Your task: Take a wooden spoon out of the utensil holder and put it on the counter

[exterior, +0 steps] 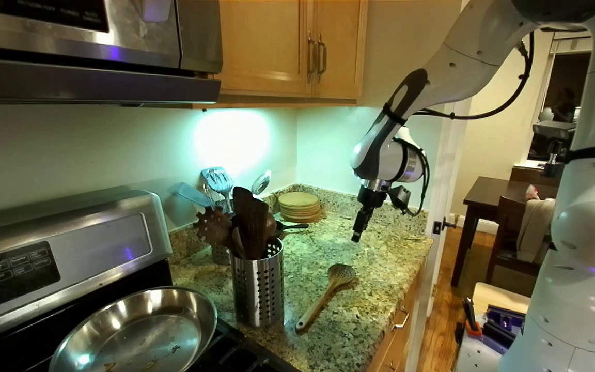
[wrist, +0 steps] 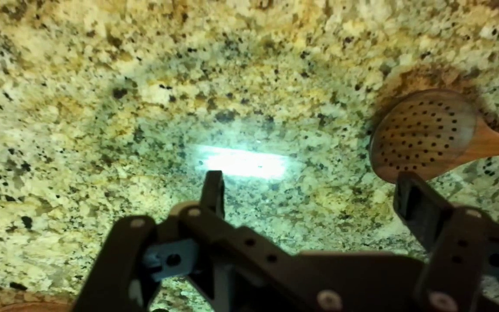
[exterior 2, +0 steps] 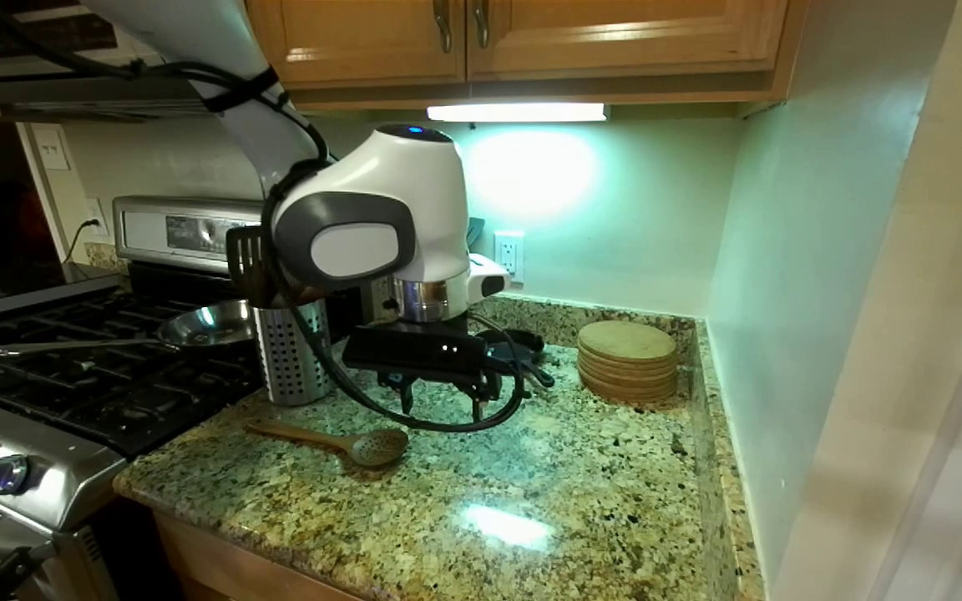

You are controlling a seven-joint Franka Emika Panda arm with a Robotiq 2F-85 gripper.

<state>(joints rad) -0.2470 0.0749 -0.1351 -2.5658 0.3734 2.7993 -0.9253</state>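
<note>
The gripper points down above the granite surface, its jaws standing wide apart, on an arm that bends downward. Near it on that surface lies the perforated wooden spoon, its long axis running from a bowl turned away from the stove to a handle end just beside the perforated metal utensil holder. That upright holder contains dark wooden utensils, among them a slotted turner; behind it a pale slotted utensil rises above a partly hidden container.
</note>
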